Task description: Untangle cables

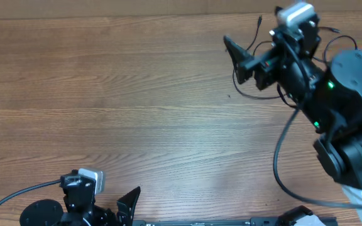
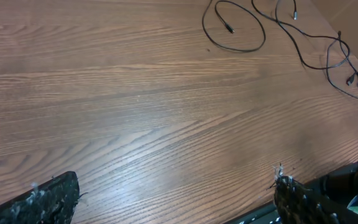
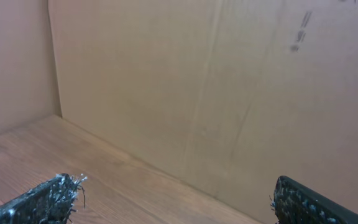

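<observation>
Three cables (image 2: pixel 241 28) are lying looped at the desk's (image 1: pixel 137 113) far right, seemingly already parted; both grippers, left gripper (image 2: pixel 176 199) and right gripper (image 3: pixel 176 199), are standing spread, pinching nothing.

The left arm sits folded at the near edge of the scene, left of centre, its left claw (image 1: pixel 127 204) pointing right with the jaws spread wide and nothing between them; in its wrist view both fingertips (image 2: pixel 48 199) show at the bottom corners, well apart. The right arm reaches from the near right corner to the far right, its bulky joints stacked along the right side. Its right claw (image 1: pixel 244 59) points left, jaws wide and empty, with the fingertips (image 3: pixel 48 199) far apart in its own wrist view.
</observation>
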You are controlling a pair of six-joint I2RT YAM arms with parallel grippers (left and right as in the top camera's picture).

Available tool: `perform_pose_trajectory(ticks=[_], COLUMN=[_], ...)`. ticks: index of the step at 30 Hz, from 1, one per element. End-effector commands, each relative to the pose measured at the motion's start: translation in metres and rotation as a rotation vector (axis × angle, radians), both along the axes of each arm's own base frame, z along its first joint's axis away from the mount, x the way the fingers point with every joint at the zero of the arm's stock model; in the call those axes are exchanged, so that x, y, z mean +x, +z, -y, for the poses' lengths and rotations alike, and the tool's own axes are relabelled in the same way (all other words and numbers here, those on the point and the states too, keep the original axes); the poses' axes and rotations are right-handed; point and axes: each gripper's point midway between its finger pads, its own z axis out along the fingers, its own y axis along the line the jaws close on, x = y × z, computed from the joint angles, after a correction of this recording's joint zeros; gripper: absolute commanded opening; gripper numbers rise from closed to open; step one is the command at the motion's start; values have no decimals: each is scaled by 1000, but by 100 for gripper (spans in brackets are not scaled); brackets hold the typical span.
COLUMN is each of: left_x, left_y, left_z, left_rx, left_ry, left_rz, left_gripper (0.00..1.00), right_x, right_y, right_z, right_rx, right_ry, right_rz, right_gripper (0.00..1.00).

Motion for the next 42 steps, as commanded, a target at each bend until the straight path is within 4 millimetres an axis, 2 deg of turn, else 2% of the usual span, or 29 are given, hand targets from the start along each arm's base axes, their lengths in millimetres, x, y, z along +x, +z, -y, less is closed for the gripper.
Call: perform_pose_trajectory(ticks=[1,7,13,18,22,24,29,32,37,42], left_x=[-1,-1,-1,-1,-1,-1,-1,-1,-1,-1], left_y=[2,2,2,2,2,2,2,2,2,2], left_z=[0,0,0,0,0,0,0,0,0,0], left_rx=[-2,-2,-2,-2,-2,-2,-2,-2,-2,-2], left_ry=[-3,-3,-3,-3,-2,-3,-3,-3,-3,-3], left_rz=[9,9,9,8,8,8,9,9,9,9], left_gripper=[100,100,99,100,100,100,100,99,100,100], right_x=[0,-10,-29,-47,-65,-77,-98,-114,-153,-195], right_y=[-12,-27,-48,-64,-54,-43,-28,-27,-22,2], right_z=[-3,1,11,32,65,82,113,112,86,82], right_rx=[-15,-176,-154,-131,-112,-98,-8,38,5,-33], right_ry=[13,29,20,-24,-117,-161,-268,-232,-59,-47], right_rz=[-23,34,103,160,225,268,293,290,353,518], right_gripper=[100,100,100,100,100,100,100,100,100,100])
